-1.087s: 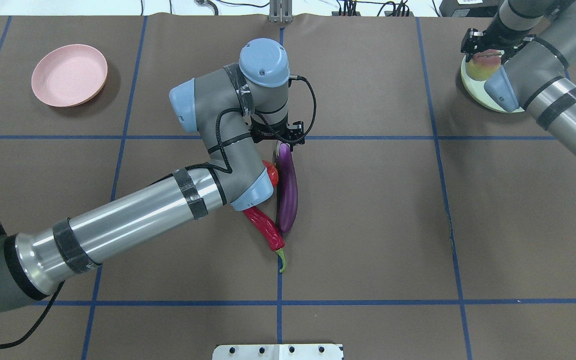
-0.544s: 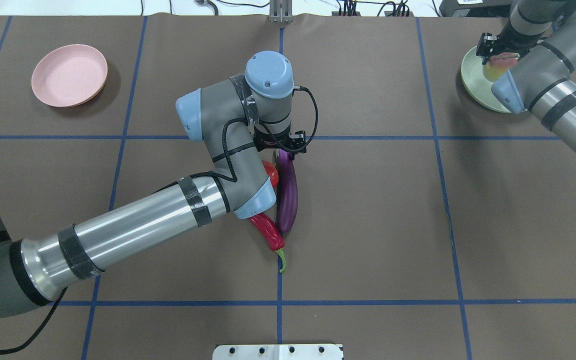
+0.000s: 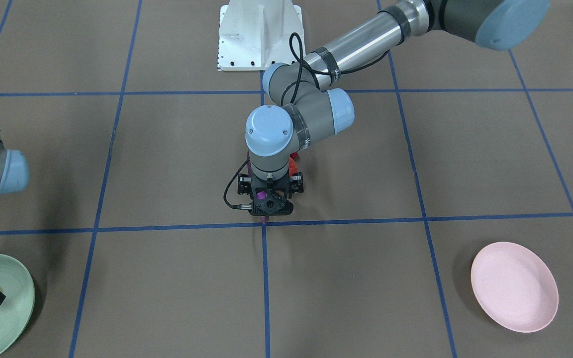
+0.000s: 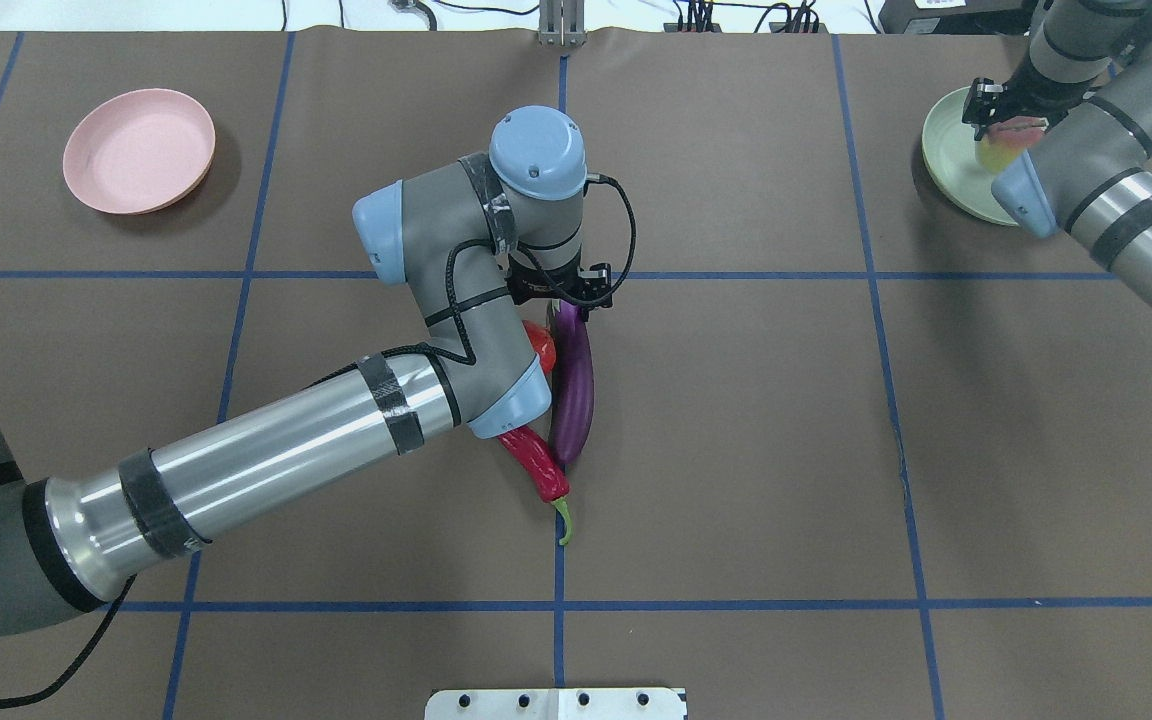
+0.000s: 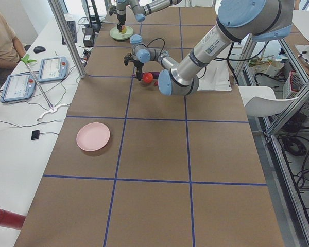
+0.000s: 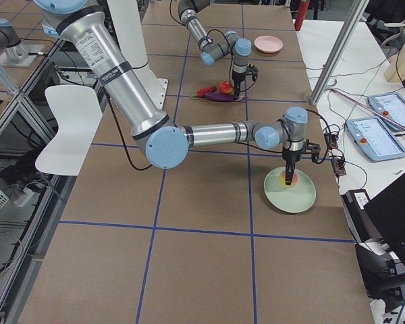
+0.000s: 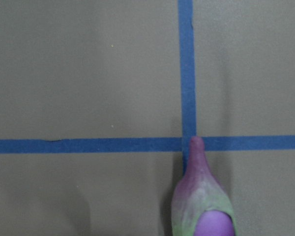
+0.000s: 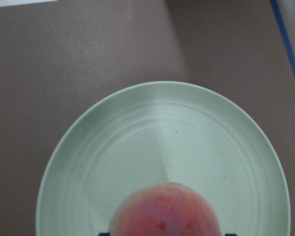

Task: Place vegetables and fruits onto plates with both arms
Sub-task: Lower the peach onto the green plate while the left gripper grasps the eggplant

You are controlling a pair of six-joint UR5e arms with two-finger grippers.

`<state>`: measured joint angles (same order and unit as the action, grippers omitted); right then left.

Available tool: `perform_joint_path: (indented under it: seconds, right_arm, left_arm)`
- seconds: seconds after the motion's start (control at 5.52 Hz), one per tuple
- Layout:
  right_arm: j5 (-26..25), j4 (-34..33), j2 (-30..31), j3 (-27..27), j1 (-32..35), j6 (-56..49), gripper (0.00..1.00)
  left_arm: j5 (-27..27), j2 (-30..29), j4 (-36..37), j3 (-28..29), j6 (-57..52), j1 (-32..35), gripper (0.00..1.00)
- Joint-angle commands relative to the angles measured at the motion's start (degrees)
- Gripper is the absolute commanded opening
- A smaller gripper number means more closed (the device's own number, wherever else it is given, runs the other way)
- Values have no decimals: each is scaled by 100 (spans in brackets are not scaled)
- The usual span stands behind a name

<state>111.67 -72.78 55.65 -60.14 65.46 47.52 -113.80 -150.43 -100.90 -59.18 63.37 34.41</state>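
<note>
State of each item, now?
long glossy purple eggplant: lying on table.
wrinkled red chili: lying on table.
round glossy red pomegranate: sitting on table.
round pink-yellow peach: held.
right gripper: shut on peach.
round pale green plate: under peach.
round pale pink plate: empty.
left gripper: over eggplant's cap; opening unclear.

near the table's middle a long glossy purple eggplant [image 4: 573, 390] lies flat, its pale green-purple cap toward 12 o'clock at a blue line crossing, with a wrinkled red chili [image 4: 536, 465] just beside its 7 o'clock end, green stem toward 6 o'clock, and a red pomegranate [image 4: 540, 346] half hidden at its 9 o'clock. a pink-yellow peach [image 4: 994, 152] sits in the right gripper [image 4: 1008, 122] over the pale green plate [image 4: 944, 160] at 2 o'clock; the pale pink plate [image 4: 139, 150] lies at 10 o'clock
</note>
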Motion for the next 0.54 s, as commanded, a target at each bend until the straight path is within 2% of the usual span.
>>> perform_joint_path:
  seconds: [0.0,0.36]
  right_arm:
    - [-4,1,7,-7,19,-76,27]
    - [-4,1,-1,-7,11,-68,28]
  left_arm:
    - [-2,-118,-122,11,0,31,94]
    - [-2,-145,-158,90,-44,119,92]
